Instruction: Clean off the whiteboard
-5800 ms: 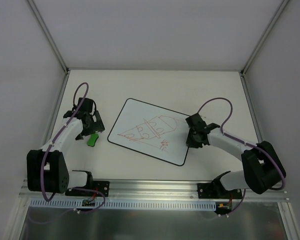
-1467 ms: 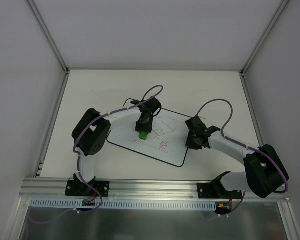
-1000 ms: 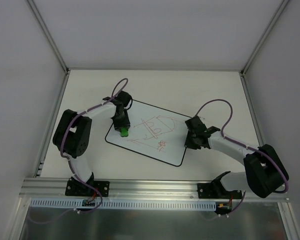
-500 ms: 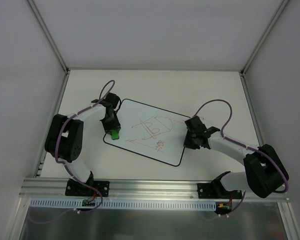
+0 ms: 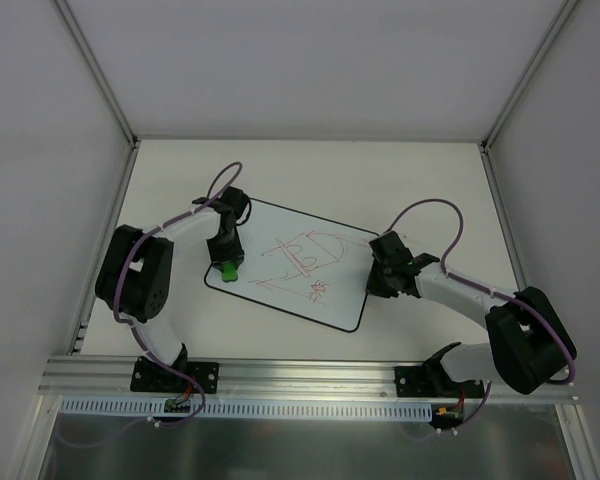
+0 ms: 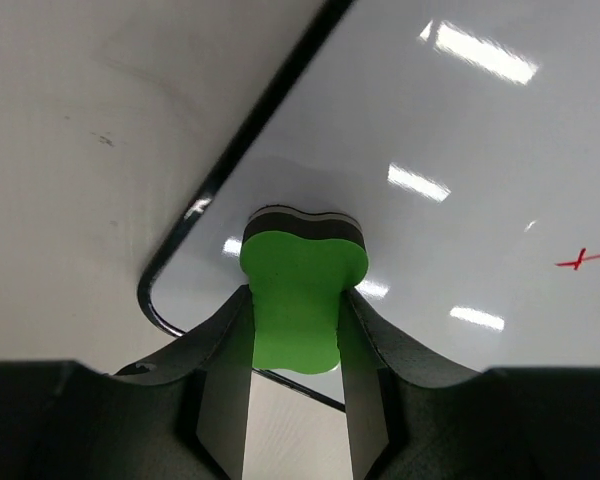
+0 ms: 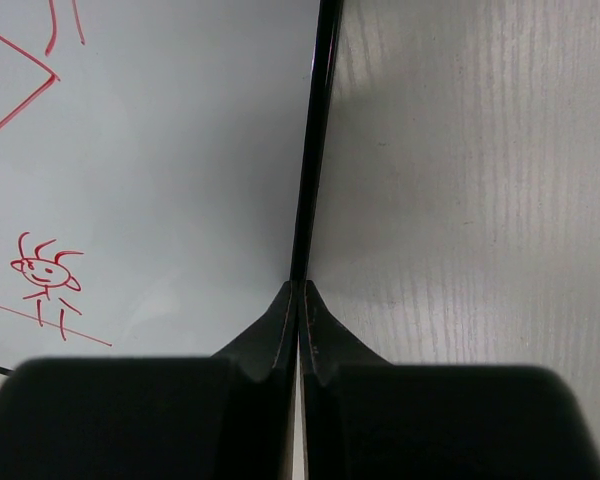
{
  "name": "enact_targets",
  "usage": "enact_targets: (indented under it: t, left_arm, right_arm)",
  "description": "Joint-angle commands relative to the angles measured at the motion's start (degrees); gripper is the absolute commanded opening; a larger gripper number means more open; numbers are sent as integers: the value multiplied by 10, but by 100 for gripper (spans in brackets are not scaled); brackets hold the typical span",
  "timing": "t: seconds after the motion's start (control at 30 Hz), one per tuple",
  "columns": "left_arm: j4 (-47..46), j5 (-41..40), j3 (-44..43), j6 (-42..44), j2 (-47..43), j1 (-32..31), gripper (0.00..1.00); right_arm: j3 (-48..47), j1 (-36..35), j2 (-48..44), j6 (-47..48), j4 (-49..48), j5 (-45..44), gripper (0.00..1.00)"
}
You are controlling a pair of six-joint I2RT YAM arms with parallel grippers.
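Left wrist view: our left jaws clamp the green eraser (image 6: pixel 302 290) by its sides. Its face is down on the whiteboard (image 6: pixel 460 150), just inside a rounded corner, and the table (image 6: pixel 100 120) lies beyond the black border. In the right wrist view our right jaws are pressed together with their tips at the board's black edge and red scribbles (image 7: pixel 42 270) to their left. We cannot tell whether they pinch that edge. From above, the whiteboard lies tilted at mid-table between our arms, with the eraser at its left end, the scribbles across its middle and our right jaws at its right end.
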State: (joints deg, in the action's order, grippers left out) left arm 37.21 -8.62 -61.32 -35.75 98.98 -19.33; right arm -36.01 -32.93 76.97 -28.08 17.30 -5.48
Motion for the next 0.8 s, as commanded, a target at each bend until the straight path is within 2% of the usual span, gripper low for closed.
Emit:
enact_targets:
  t: [0.0, 0.07, 0.33, 0.43, 0.6, 0.77]
  left_arm:
    - [39, 17, 2, -3, 56, -62, 0]
    - [39, 26, -8, -13, 77, -90, 0]
    - [38, 84, -115, -54, 160, -276, 0]
    - [39, 98, -148, -59, 188, -306, 0]
    - [40, 66, -131, -54, 171, -287, 0]
    - [46, 33, -83, -31, 104, -201, 0]
  right_arm:
    - [23, -3, 44, -14, -4, -3, 0]
    - [25, -2, 48, -15, -5, -1, 0]
    - [30, -3, 39, -22, -5, -10, 0]
    - [33, -3, 39, -25, -5, -10, 0]
    - [34, -3, 41, -25, -5, -9, 0]
    - [33, -3, 43, -24, -5, -9, 0]
